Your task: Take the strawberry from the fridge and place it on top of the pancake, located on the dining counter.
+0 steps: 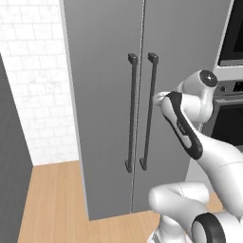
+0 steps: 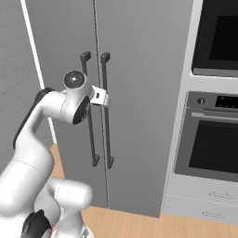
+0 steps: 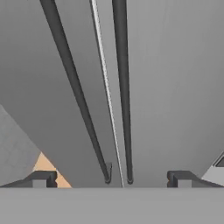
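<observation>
Facing the shut fridge (image 3: 175, 87), the tool (image 3: 109, 180) gapes wide, seemingly near its handles (image 3: 124, 96).

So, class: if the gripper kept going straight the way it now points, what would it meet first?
Probably the closed fridge front: the gripper, open, faces its right handle; exact depth is unclear.

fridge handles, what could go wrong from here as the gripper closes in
1. The two handles, left and right, stand close together either side of the door seam. The open gripper spans both in the hand view, so it might close on the wrong bar or catch both.
2. Both fridge doors are shut, and the arm is folded near them; a swinging door could hit it.
</observation>
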Available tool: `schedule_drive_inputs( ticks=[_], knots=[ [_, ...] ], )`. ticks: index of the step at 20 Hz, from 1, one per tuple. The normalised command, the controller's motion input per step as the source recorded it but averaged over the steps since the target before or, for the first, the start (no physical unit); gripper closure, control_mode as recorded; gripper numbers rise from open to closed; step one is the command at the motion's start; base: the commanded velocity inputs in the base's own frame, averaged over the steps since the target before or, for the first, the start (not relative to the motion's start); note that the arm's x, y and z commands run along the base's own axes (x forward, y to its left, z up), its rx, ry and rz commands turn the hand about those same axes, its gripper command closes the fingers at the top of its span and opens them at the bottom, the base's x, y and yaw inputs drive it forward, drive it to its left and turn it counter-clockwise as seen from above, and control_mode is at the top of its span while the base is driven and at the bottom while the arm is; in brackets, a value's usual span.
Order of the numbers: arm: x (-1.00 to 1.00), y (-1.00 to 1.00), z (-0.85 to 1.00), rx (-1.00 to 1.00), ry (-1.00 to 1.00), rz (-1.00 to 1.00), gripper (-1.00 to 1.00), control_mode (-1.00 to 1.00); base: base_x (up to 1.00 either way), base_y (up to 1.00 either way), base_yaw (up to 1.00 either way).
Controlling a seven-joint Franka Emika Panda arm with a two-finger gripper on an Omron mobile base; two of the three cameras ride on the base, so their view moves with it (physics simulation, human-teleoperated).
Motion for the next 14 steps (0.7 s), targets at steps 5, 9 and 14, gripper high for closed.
schedule_drive_inputs(
  ticks=[5, 9, 14],
  knots=[
    [0.61, -0.07, -0.05, 0.0, 0.0, 0.0, -1.0, -1.0, 0.0, 0.0, 0.0],
    [0.52, 0.0, -0.12, 0.0, 0.0, 0.0, -1.0, -1.0, 0.0, 0.0, 0.0],
    [0.47, 0.0, -0.17, 0.0, 0.0, 0.0, -1.0, -1.0, 0.0, 0.0, 0.0]
  ],
)
